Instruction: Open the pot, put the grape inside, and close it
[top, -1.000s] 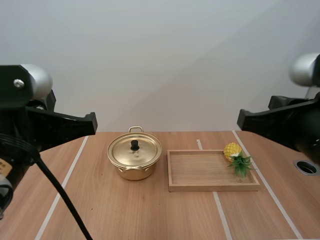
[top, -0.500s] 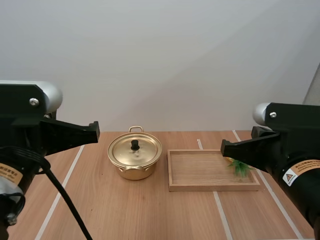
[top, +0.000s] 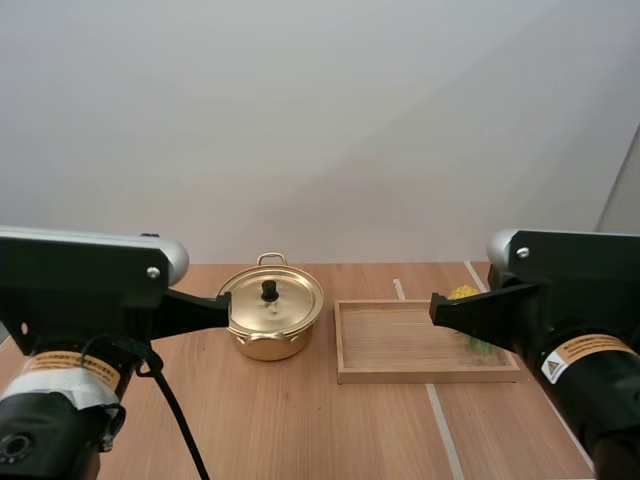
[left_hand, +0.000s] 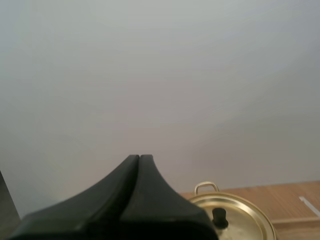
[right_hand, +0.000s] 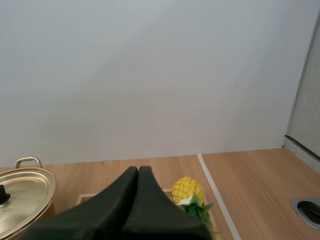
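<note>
Beside pot (top: 270, 312): tray (top: 400, 342) | pineapple (top: 461, 292) in tray, partly behind right arm (top: 560, 310)

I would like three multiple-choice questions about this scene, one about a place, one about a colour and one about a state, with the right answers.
1. Where does the small pineapple lie?
A at the table's near edge; B at the far right corner of the wooden tray; C under a cloth.
2. What colour is the pot?
A red; B blue; C gold.
3. Where is the lid?
A on the pot; B in the tray; C flat on the table.

Answers: 1 B, its yellow body and green leaves sit at that corner of the tray. 2 C, its metal shines gold. 3 A, the lid sits closed on the pot.
</note>
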